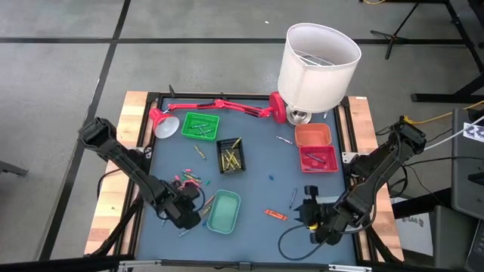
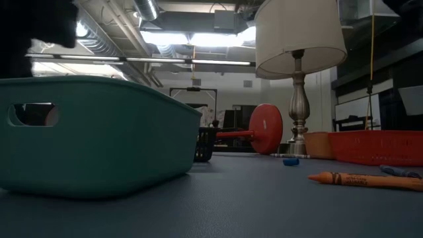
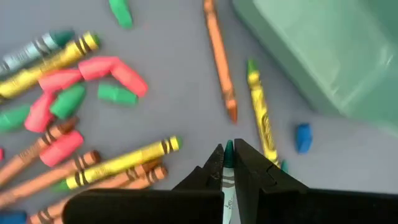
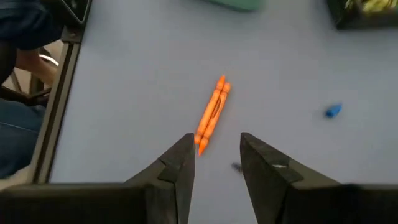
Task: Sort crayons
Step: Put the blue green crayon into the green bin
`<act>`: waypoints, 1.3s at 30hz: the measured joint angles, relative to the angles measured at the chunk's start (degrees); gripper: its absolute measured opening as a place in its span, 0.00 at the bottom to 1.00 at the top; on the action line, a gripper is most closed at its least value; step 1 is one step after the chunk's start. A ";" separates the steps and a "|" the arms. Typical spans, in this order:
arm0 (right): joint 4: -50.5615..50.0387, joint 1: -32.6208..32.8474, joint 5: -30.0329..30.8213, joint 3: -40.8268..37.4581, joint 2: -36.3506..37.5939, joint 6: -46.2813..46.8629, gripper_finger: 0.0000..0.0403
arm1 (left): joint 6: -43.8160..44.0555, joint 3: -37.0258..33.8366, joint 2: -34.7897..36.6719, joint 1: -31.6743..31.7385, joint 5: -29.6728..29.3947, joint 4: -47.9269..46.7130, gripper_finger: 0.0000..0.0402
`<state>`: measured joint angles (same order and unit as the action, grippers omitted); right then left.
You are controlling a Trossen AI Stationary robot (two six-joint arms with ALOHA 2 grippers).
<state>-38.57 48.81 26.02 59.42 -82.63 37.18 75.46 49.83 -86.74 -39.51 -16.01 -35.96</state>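
Crayons (image 3: pixel 118 163): short thin wax sticks, paper-wrapped, pointed at one end. Judged very light, stiff yet brittle, apt to snap or roll; best pinched across the wrapped middle, not the tip.

Scattered in a loose heap on the matte blue-grey surface (image 1: pixel 257 181) beside the teal tray (image 1: pixel 224 211); mixed yellow and orange, among short pink and green pencil-cap erasers.

Left claw (image 3: pixel 227 163): clamped on a green-tipped crayon (image 3: pixel 228 155), held lengthwise between the fingers, tip protruding.

Right claw (image 4: pixel 216 155): spread apart, poised over a pair of orange crayons (image 4: pixel 212 114) lying side by side, not touching them.

Trays: smooth moulded plastic, rounded rims.
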 joint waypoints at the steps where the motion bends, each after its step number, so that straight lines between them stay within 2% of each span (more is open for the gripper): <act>1: 0.38 -0.32 0.20 0.00 0.00 -0.39 0.31 | -0.83 -0.01 0.59 0.95 -0.01 -0.03 0.00; 7: 1.45 -3.95 0.39 0.00 0.00 -0.62 0.31 | -8.21 0.01 5.56 8.20 -0.31 -0.02 0.00; 10: 1.44 -6.16 0.39 0.00 0.00 -0.64 0.31 | -13.91 0.03 8.18 12.47 -2.42 0.00 0.00; 20: 1.48 -14.04 0.37 0.00 0.00 -6.56 0.31 | -40.71 0.06 14.70 30.87 -9.15 0.99 0.00; 29: 1.62 -21.17 -0.06 0.00 0.00 -10.67 0.31 | -62.52 0.08 14.64 47.95 -14.45 9.44 0.00; 34: 1.64 -25.55 -0.09 0.00 0.00 -10.67 0.31 | -69.53 0.10 14.64 54.92 -14.66 12.61 0.00; 39: 1.64 -30.31 -0.09 0.00 0.00 -10.67 0.31 | -70.08 0.10 14.64 59.55 -14.66 12.61 0.00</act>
<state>-36.93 18.49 25.93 59.42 -82.63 26.50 5.38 49.93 -72.10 20.04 -30.68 -23.35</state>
